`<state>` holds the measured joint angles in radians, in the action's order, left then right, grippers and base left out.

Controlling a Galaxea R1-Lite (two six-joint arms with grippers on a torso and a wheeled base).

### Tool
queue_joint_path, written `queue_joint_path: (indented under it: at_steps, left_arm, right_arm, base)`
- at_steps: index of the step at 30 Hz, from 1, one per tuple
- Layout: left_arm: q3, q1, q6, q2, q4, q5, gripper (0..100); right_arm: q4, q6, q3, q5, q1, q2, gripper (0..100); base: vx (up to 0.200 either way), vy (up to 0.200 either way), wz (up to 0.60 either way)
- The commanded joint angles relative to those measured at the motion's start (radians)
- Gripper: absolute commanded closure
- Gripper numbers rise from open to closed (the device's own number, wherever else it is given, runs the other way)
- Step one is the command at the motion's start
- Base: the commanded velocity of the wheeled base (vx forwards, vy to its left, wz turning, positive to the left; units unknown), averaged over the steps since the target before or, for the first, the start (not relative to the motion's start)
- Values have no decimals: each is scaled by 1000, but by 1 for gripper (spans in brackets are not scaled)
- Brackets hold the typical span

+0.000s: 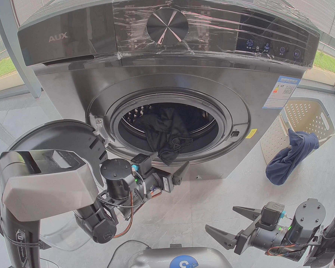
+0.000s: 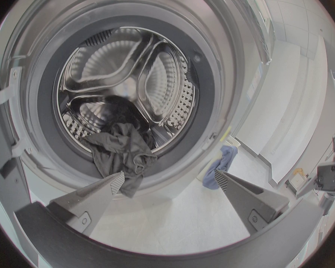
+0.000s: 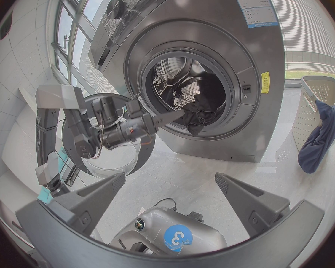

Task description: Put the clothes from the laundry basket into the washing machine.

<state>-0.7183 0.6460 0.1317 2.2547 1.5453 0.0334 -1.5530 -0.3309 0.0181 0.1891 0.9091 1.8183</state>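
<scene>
my left claw (image 2: 168, 175) is spread wide and holds nothing – it hangs just in front of the lower lip of the washing machine (image 1: 74, 90), aimed into the open mouth. the black garment (image 1: 166, 133) lies only half in: its bulk rests on the floor of the drum (image 2: 137, 67), while a flap spills out over the grey door seal (image 2: 44, 105) and dangles down the front. one of my fingertips (image 2: 117, 179) sits right at that hem; i cannot tell if it touches. i judge the claw is placed here because the flap would catch in the door (image 1: 52, 138), which stands swung open to the left, so it wants a push deeper inside.

my right claw (image 1: 220, 217) is also released and empty, low over the floor on the near right, well apart from the laundry basket (image 1: 310, 116). the basket stands to the right of the machine, beside its corner. a navy garment (image 1: 290, 157) is draped over the basket's rim, most of it hanging outside down toward the floor – an easy fold to pinch, i'd say, and the right arm is the nearer one for it. by my reckoning one piece is nearly loaded and this one is not yet begun.
</scene>
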Motion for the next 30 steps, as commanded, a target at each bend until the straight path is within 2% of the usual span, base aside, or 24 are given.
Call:
queue_joint_path:
  at_steps: [1, 3, 6, 10, 12, 15, 20, 30]
  left_arm:
    - [54, 26, -3, 6, 7, 3, 0]
    - [62, 27, -3, 9, 10, 5, 0]
    - [49, 26, -18, 29, 12, 10, 0]
    - [8, 23, -27, 45, 10, 13, 0]
    - [-36, 18, -46, 79, 9, 17, 0]
    - [-64, 17, -53, 92, -7, 23, 0]
    - [-155, 23, -64, 141, -134, 76, 0]
    - [-490, -51, -66, 266, -358, 108, 0]
  right_arm:
    - [-6, -7, -18, 7, 14, -8, 0]
    - [-6, -7, -18, 7, 14, -8, 0]
    - [-6, -7, -18, 7, 25, -7, 0]
    - [-4, -7, -18, 10, 36, -7, 0]
    - [-4, -8, -18, 10, 37, -7, 0]
    - [-4, -10, -18, 27, 37, -8, 0]
    - [5, -11, -18, 35, 42, -24, 0]
    - [5, -19, -18, 41, 63, -24, 0]
  base:
    - [200, 0, 0]
    - [200, 0, 0]
    - [200, 0, 0]
    - [0, 0, 0]
    - [0, 0, 0]
    - [0, 0, 0]
    - [0, 0, 0]
    - [0, 0, 0]
